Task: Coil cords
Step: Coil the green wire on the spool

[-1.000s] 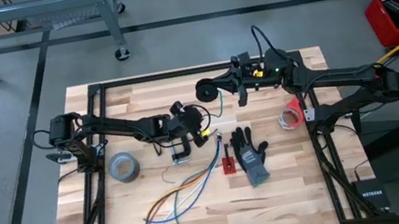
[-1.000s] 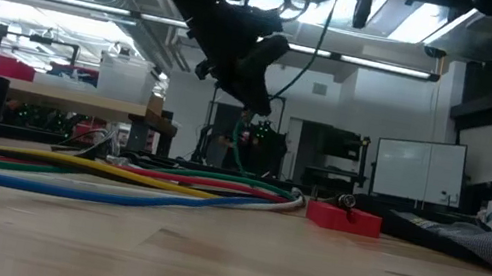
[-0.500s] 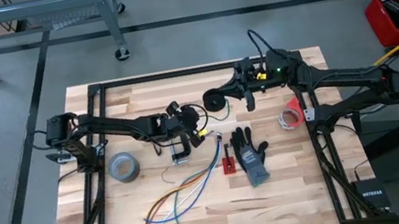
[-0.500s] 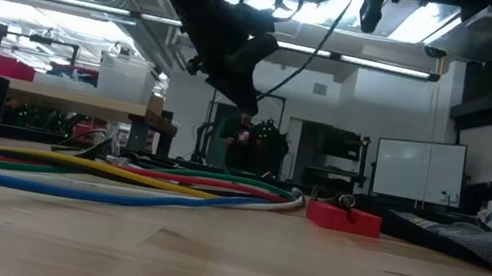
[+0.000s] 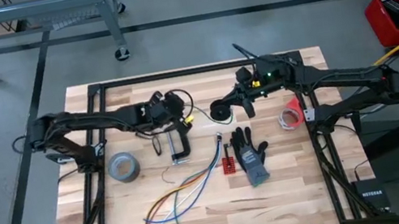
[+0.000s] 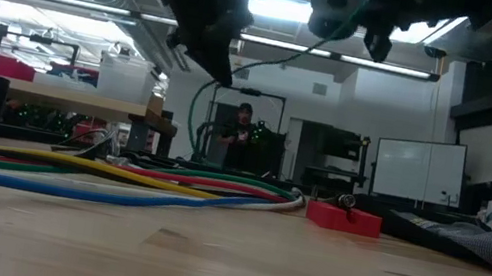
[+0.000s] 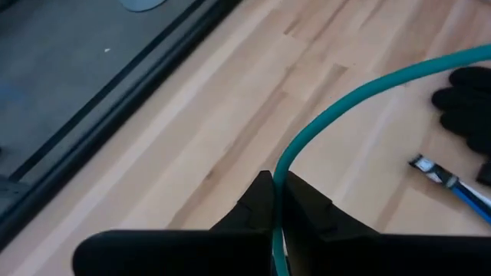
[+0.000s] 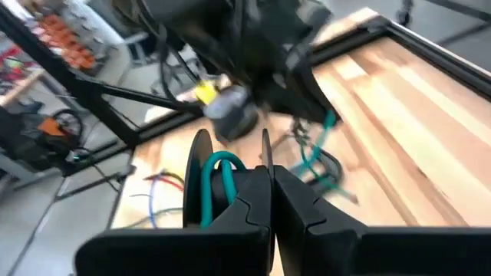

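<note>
A teal-green cord [image 7: 360,88] runs through the air from my left gripper [image 7: 274,192] to a small black spool [image 5: 220,110], where part of it is wound [image 8: 222,165]. My left gripper [image 5: 183,120] hangs above the table's middle, shut on the cord. My right gripper [image 8: 270,172] comes from the far right, shut at the spool [image 8: 202,180], which is lifted clear of the table. In the low view the cord [image 6: 238,68] arcs from the left gripper up to the spool [image 6: 334,11]. My left gripper pinches one strand of the cord [image 7: 278,172] between its two fingertips, slanting down from the table's left. The cord leaves the fingers in a slack arc, clear of the table. My right gripper is shut at the spool's disc edge [image 8: 265,153]. Its own fingers hide the contact. The spool hangs clear of the table.
On the table lie a grey tape roll [image 5: 124,167], a black clamp [image 5: 178,147], loose coloured wires [image 5: 185,193], a small red piece [image 5: 229,163], a dark glove [image 5: 251,155] and a red-and-white tape roll [image 5: 291,115]. A person stands in the room beyond [image 6: 242,132].
My left gripper has risen and drawn back toward the table's left edge, pulling the cord along. My right gripper has tipped and carried the spool toward the table's near edge, closer to the left gripper.
</note>
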Robot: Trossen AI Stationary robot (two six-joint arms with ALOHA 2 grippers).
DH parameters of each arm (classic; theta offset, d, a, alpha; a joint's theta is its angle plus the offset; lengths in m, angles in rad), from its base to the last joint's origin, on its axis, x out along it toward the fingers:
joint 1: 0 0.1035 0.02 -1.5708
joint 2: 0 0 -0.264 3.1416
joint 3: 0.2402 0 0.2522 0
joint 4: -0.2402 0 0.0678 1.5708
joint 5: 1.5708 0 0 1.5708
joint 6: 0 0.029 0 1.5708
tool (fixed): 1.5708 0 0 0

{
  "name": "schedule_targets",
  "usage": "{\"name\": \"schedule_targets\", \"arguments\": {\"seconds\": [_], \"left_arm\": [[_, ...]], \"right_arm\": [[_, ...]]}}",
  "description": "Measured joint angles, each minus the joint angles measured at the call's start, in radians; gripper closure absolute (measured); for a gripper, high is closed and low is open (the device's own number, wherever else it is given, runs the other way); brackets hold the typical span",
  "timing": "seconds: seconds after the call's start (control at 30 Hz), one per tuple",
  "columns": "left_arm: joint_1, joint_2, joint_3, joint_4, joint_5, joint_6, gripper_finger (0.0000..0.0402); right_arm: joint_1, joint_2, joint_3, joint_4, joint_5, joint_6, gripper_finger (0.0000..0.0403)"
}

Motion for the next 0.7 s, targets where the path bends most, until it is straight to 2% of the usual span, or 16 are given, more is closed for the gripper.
{"name": "schedule_targets", "arguments": {"seconds": [0.27, 0.4, 0.47, 0.7], "left_arm": [[0.043, -0.044, 0.0, -0.015, 0.004, -0.021, 0.0401], [0.051, -0.032, 0.0, 0.018, 0.13, -0.029, 0.0401], [0.04, -0.028, 0.0, 0.012, 0.157, -0.03, 0.0401], [0.009, -0.024, 0.0, 0.055, 0.134, -0.012, 0.0401]], "right_arm": [[0.0, 0.0, 0.0, -0.075, 0.084, -0.031, 0.04], [0.0, 0.0, 0.0, -0.002, 0.097, -0.03, 0.04], [0.0, 0.0, 0.0, 0.034, 0.128, -0.03, 0.04], [0.0, 0.0, 0.0, 0.045, 0.267, -0.032, 0.04]]}}
